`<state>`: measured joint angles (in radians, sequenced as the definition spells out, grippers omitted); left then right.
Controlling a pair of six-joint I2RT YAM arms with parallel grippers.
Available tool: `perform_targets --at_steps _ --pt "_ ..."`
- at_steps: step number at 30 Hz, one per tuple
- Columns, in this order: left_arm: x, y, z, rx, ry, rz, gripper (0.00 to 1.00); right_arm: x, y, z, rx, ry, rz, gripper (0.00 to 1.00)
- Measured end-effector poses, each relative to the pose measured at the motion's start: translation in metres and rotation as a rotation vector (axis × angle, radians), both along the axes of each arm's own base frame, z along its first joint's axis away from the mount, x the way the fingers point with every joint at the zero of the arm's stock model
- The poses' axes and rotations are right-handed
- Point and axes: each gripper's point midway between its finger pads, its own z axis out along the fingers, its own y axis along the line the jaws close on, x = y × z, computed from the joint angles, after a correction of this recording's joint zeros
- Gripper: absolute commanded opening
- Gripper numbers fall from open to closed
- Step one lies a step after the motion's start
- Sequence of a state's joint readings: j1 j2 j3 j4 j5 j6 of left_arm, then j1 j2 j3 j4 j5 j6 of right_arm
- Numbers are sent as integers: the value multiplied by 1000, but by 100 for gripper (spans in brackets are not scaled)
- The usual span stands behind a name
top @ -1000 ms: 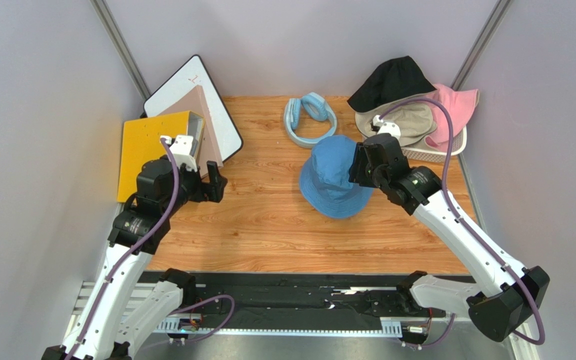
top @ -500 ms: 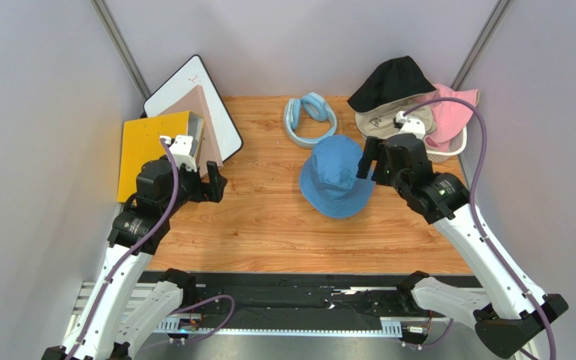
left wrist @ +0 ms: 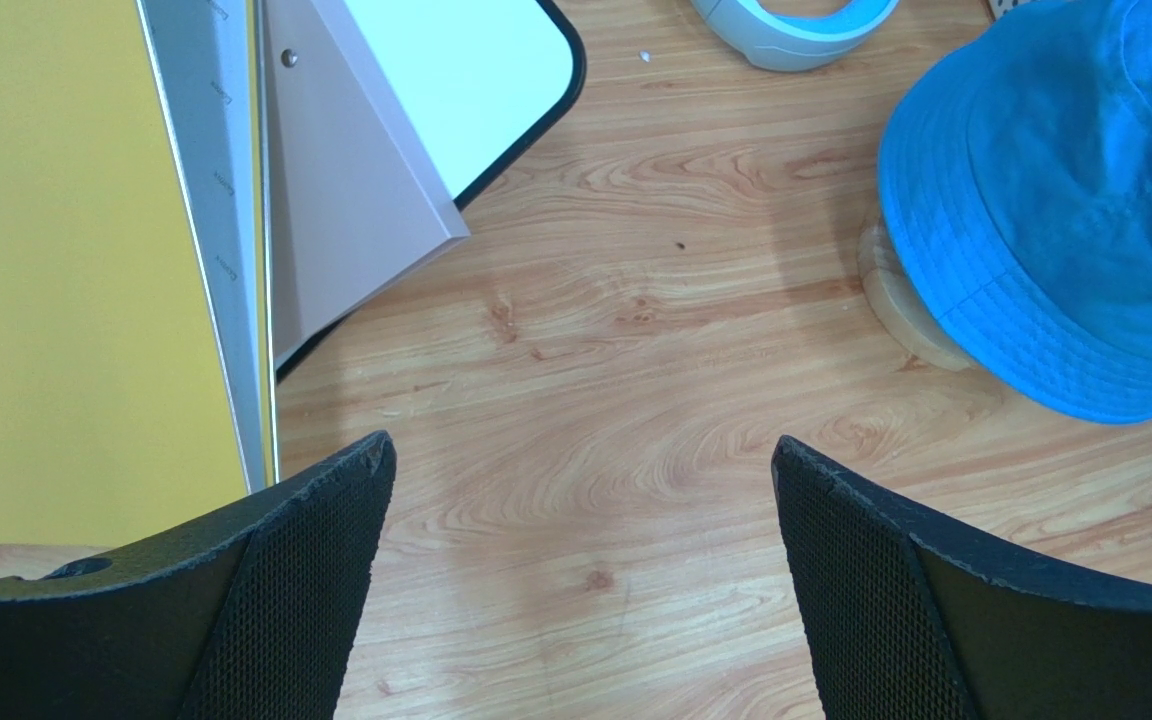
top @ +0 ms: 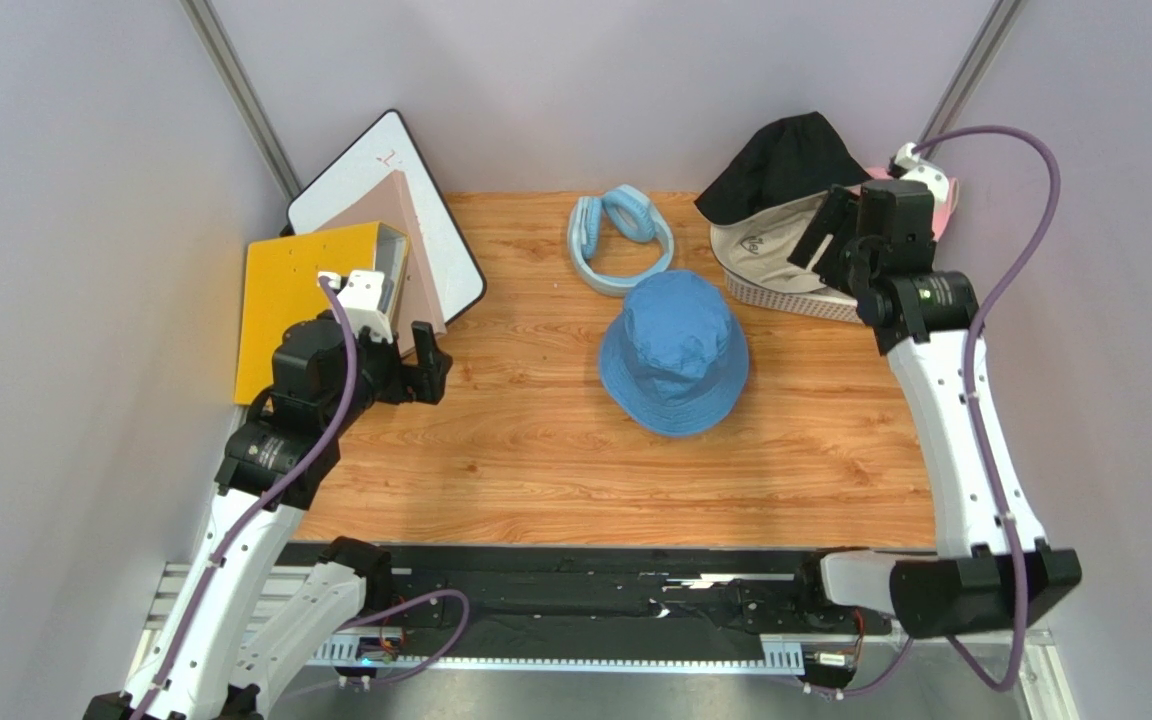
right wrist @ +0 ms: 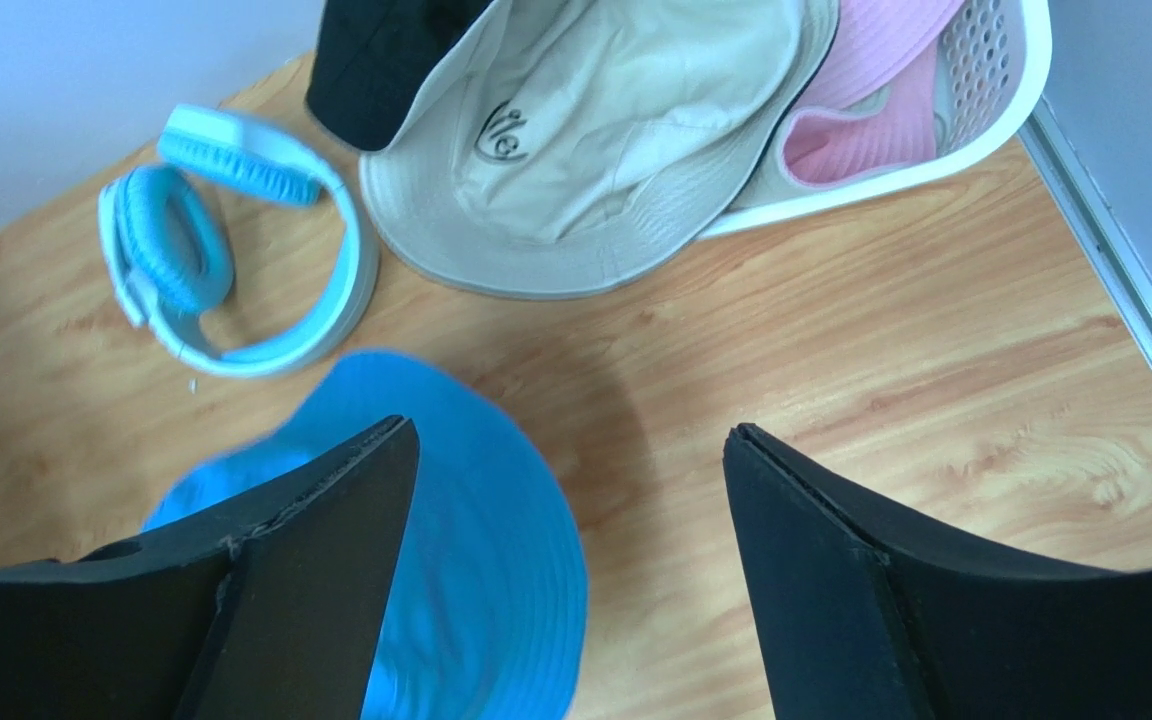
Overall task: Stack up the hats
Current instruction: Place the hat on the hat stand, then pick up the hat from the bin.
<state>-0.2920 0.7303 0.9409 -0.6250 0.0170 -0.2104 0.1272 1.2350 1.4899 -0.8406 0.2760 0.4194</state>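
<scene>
Now, from above, your right gripper (top: pixel 820 248) has let go of the blue hat (top: pixel 672 353), which sits left of the basket (top: pixel 815 305), and has swung over the basket. On the left wrist view, your left gripper (left wrist: pixel 579 458) shows wide, empty jaws. On the right wrist view, the jaws are wide above the basket's beige hat (right wrist: pixel 612 135), probably your next pick.

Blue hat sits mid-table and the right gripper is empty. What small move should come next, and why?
Probably lower the open right gripper onto the beige hat at its near brim. That brim spills over the basket edge, exposed and nearest that gripper, and the blue hat needs another hat stacked on it.
</scene>
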Motion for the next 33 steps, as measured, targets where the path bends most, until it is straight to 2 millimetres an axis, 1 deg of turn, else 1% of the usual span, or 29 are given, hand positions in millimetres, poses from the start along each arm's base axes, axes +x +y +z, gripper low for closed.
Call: perform_targets --at_steps 4,11,15,19,20,22,24,26,27,28,30,33 --pt "0 0 0 0 0 0 99 44 -14 -15 35 22 -57 76" --pt "0 1 -1 3 2 4 99 129 -21 -40 92 6 -127 74" --pt "-1 1 -2 5 9 4 99 172 -23 -58 131 -9 -173 72" --pt "-1 1 -4 8 18 4 99 206 -26 -81 162 -3 -214 71" --pt "-1 1 -5 10 20 4 99 213 -27 -87 166 0 -224 67" --pt "-1 1 -6 12 24 3 100 228 -28 -96 170 0 -240 66" --pt "-1 2 -7 18 30 6 99 245 -29 -104 174 -7 -255 61" --pt "-1 4 -8 26 32 15 99 254 -30 -110 174 -7 -263 47" --pt "-1 5 -9 30 33 20 99 257 -30 -113 174 -4 -266 37" --pt "-1 6 -9 31 34 21 99 260 -31 -114 172 -3 -269 16" --pt "0 7 -9 35 33 26 99 262 -30 -115 177 -3 -272 0" --pt "0 8 -9 38 29 33 99 263 -30 -114 187 -8 -280 0"
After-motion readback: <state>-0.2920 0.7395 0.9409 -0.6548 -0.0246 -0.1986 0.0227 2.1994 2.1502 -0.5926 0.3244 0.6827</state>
